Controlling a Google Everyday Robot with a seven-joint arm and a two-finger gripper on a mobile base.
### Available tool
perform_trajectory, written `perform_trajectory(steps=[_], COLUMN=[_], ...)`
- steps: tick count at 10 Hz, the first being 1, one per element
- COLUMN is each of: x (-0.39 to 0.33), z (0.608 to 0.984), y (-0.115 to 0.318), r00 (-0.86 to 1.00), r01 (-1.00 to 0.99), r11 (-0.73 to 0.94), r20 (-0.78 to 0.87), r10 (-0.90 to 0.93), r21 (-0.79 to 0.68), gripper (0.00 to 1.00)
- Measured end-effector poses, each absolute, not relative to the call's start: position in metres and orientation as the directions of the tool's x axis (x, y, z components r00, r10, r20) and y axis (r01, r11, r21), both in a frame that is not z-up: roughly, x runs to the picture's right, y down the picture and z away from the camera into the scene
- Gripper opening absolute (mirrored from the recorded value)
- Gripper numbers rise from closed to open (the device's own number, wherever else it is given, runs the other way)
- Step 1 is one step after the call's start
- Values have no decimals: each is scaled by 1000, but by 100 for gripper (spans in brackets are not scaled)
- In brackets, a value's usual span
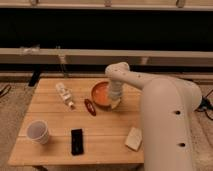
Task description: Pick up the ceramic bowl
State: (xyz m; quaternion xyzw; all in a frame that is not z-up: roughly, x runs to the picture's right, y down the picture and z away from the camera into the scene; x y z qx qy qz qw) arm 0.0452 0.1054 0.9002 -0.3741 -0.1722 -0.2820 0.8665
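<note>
The ceramic bowl (101,93) is round and shallow, bright orange inside with a darker rim, and sits on the wooden table (55,135) right of centre at the back. My white arm reaches in from the right and bends down over the bowl's right side. My gripper (115,101) is down at the bowl's right rim, partly inside it. The arm's wrist covers the right part of the bowl.
A small dark-red oval object (90,107) lies just left of the bowl. A small bottle (65,94) lies at the back left. A white paper cup (38,131) stands front left, a black phone-like slab (76,141) front centre, a pale sponge (133,138) front right.
</note>
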Motion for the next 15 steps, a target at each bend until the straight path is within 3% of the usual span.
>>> perform_trajectory(steps=[2,15], x=[42,21], z=[891,798], y=[97,-2], r00=[780,752], r01=[618,574], r11=[583,787], r20=[501,525], r10=[-375,-398], r21=[-527,-225], gripper=[0,0])
